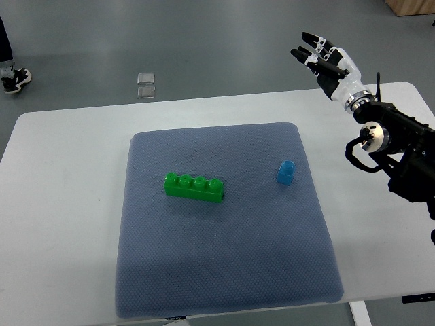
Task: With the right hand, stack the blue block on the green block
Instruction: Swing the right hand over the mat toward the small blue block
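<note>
Table: a white tabletop (61, 204) with rounded corners fills most of the view, its far edge running across the upper part of the picture.
Mat: a grey-blue textured mat (224, 272) lies on the middle of the table, roughly square, its corners rounded.
Floor: grey floor (204, 41) beyond the far edge of the table; two small clear square pieces (145, 85) lie on it one behind the other.
Room edges: a person's shoe (13, 79) shows at the far left; a strip of wood-coloured furniture (411, 7) at the far right corner.
Green block: the green block (194, 188) lies flat on the mat, left of centre — four studs up in a single row, long axis running left to right, the right end slightly nearer.
Blue block: the blue block (285, 172) stands upright on the mat, right of the green one and well apart from it, a single stud on top.
Right hand: the right hand (325, 58) hangs in the air beyond the table's far right corner, fingers stretched out toward the far left — holding nothing, well apart from both blocks.
</note>
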Controlling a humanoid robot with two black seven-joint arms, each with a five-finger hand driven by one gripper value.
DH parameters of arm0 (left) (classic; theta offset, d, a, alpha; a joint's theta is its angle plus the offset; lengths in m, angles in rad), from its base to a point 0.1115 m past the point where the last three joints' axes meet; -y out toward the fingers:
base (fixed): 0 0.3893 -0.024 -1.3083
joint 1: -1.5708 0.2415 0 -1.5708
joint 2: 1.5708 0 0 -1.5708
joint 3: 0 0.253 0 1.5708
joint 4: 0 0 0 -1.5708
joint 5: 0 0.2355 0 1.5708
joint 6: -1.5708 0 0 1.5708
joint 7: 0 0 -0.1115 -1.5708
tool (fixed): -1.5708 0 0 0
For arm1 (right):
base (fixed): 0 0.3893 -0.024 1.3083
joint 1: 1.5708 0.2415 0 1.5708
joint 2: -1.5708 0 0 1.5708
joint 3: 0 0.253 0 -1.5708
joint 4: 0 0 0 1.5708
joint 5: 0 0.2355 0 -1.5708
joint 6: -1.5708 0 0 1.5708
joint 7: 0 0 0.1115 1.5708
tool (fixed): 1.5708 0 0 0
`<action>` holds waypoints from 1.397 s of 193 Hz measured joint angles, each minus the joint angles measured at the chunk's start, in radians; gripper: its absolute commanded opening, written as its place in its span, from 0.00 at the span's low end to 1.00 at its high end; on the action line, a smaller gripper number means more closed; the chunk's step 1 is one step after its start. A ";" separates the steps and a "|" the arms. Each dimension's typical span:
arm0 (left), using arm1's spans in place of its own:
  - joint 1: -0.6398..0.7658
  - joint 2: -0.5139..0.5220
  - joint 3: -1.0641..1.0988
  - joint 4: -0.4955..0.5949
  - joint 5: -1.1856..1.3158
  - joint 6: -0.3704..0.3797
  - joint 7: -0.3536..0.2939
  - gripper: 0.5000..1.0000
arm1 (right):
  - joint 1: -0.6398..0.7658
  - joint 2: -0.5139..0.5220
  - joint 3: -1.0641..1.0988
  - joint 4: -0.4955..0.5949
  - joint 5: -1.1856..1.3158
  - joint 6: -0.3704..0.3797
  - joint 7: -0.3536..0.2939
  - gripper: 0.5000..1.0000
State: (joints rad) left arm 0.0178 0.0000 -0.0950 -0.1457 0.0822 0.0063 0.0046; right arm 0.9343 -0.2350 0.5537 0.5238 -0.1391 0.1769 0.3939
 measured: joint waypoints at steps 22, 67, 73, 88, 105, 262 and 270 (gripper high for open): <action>-0.001 0.000 0.000 0.000 0.000 0.000 0.000 1.00 | 0.046 -0.076 -0.051 0.032 -0.228 0.002 -0.003 0.83; 0.000 0.000 0.000 0.000 0.000 0.000 0.000 1.00 | 0.154 -0.260 -0.258 0.233 -0.572 0.031 -0.027 0.83; 0.000 0.000 0.000 0.000 0.000 0.000 0.000 1.00 | 0.170 -0.278 -0.287 0.260 -0.605 0.033 -0.034 0.83; 0.000 0.000 0.000 0.000 0.000 0.000 0.000 1.00 | 0.215 -0.307 -0.358 0.324 -0.689 0.036 -0.051 0.83; 0.000 0.000 0.000 0.000 0.000 0.000 0.000 1.00 | 0.255 -0.318 -0.436 0.390 -0.803 0.036 -0.078 0.83; -0.001 0.000 0.000 0.000 0.000 0.000 0.000 1.00 | 0.247 -0.280 -0.549 0.466 -1.372 0.074 -0.092 0.83; -0.001 0.000 0.000 0.000 0.000 0.000 0.000 1.00 | 0.242 -0.278 -0.549 0.465 -1.376 0.073 -0.092 0.83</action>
State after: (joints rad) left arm 0.0171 0.0000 -0.0951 -0.1457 0.0822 0.0067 0.0046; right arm 1.1758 -0.5126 0.0046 0.9893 -1.5152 0.2503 0.3022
